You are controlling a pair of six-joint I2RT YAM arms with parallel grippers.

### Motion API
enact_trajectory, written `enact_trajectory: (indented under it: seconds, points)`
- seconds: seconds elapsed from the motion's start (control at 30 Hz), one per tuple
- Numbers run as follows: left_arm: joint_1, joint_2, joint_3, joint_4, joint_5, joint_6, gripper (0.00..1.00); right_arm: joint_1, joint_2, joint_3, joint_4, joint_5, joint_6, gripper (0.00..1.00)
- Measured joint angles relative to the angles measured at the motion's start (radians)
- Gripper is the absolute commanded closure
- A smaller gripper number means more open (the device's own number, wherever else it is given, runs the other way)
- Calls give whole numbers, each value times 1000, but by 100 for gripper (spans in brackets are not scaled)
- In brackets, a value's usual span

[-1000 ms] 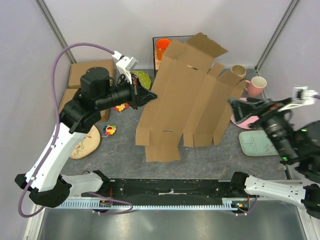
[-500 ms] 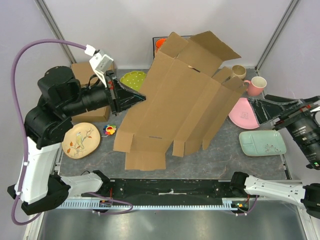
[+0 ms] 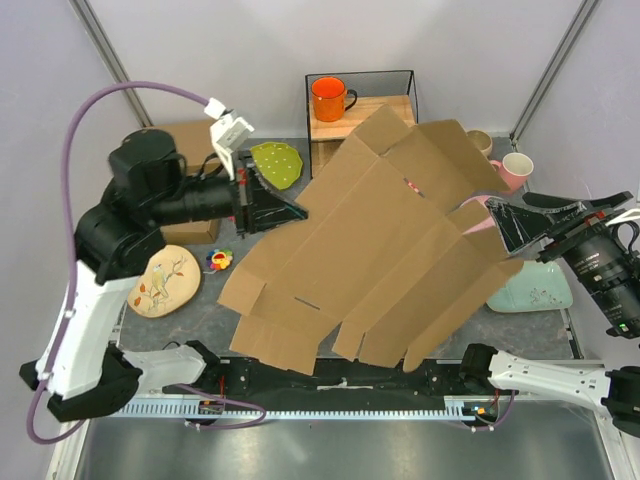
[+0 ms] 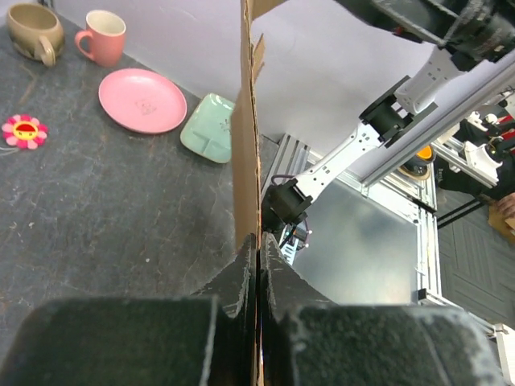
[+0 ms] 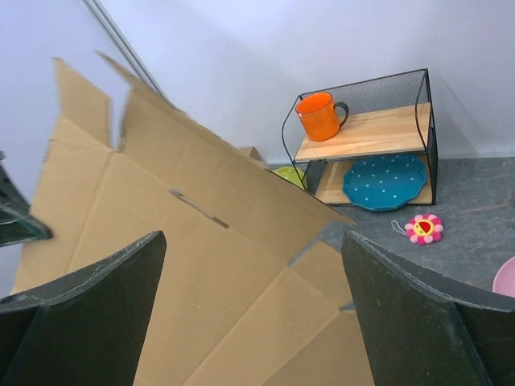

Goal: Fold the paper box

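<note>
The plain brown corrugated cardboard paper box (image 3: 380, 250), an unfolded sheet, is held tilted over the dark grey bench (image 3: 200, 305), its left edge pinched between the left arm's fingers (image 4: 240, 277), while the right arm's fingers (image 5: 418, 322), spread wide and empty, face its right edge.

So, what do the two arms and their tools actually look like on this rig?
Both arms have white lower links and black upper joints. The left arm carries a purple cable looping up to a small white module at its wrist. The left tool and right tool are black, with wedge-shaped, rough-textured fingers.
</note>
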Motion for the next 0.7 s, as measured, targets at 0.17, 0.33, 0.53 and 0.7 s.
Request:
enact_trajectory:
  seconds: [0.17,0.33,0.53,0.7]
  points:
    - [17,119,2,5,10,4,98,0,-29,-27,-2,4,-1,2]
    - [121,312,1,6,29,40,98,0,-37,-68,-7,9,-8,2]
    - [195,510,-55,48,-36,129,62,0,-31,-116,-12,21,-35,2]
    - [294,652,-77,120,-75,126,29,0,-4,-148,-11,24,-51,2]
